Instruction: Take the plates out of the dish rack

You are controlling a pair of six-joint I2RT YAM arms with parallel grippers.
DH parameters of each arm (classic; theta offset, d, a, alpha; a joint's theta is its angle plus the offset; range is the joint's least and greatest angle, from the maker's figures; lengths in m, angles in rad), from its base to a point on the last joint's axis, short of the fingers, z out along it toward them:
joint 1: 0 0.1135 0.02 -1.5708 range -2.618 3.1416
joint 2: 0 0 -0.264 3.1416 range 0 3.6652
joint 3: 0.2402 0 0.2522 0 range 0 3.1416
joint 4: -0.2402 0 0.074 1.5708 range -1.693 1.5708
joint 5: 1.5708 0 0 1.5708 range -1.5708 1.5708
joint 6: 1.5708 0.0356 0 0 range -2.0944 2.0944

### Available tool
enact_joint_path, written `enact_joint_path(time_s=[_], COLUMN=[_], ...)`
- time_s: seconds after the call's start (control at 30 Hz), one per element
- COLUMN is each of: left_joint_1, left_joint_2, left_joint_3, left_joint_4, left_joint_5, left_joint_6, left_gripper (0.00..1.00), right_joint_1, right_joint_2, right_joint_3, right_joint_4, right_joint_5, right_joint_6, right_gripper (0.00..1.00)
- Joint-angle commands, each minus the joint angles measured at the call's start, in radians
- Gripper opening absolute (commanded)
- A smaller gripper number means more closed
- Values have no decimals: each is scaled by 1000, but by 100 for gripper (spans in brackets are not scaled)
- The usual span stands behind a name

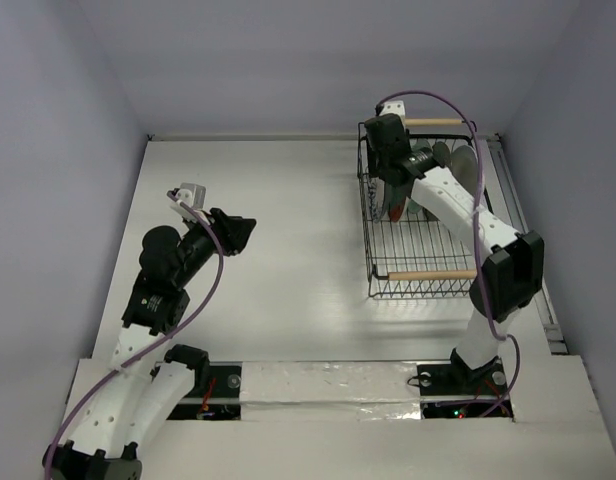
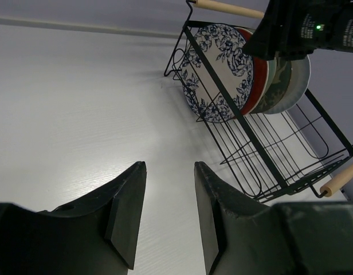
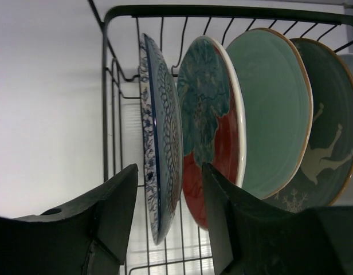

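The black wire dish rack (image 1: 371,262) with two wooden handles stands at the back right. Several plates stand upright in its far end: a blue-white patterned plate (image 3: 159,132), a red plate with teal design (image 3: 208,114), a pale green plate (image 3: 274,109) and a grey-green plate with a deer (image 3: 331,137). My right gripper (image 3: 169,166) is open, one finger on each side of the blue-white plate's rim, not closed on it. My left gripper (image 2: 169,164) is open and empty above the bare table, left of the rack (image 2: 268,166). The blue-white plate (image 2: 219,71) faces it.
The near half of the rack is empty wire, with a wooden handle (image 1: 433,274) at its front. The right arm (image 1: 458,205) reaches over the rack. A metal rail (image 1: 528,260) runs along the table's right edge. Walls close in on three sides.
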Motion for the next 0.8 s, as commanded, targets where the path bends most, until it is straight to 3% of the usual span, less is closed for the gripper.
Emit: enact_joint_path(time_s=[0.0,0.27,0.4,0.5,0.6,0.77], left_joint_1=[-12,-12,-12,-12,-12,-12], left_joint_2=[-15,-19,-22,-24,-26,-29], left_joint_3=[6,8,8,8,6,6], left_joint_4=[36,35,35,35,35,35], left_joint_5=[18,16,13,13,12,9], left_joint_6=[6,6,6,6,6,5], left_gripper=[36,38,38,38,39,39], right_joint_1=[8,8,8,17,28,37], right_joint_2=[35,158,171,160,154,164], right_joint_3=[64,156,169,183,194,231], right_joint_4=[-27,-80,-87,-94,-88,-113], right_joint_5=[99,168,202,210,217,263], right_joint_6=[-41,-73,-87,-89,-101,-113], right_gripper=[51,41,29,27,14,1])
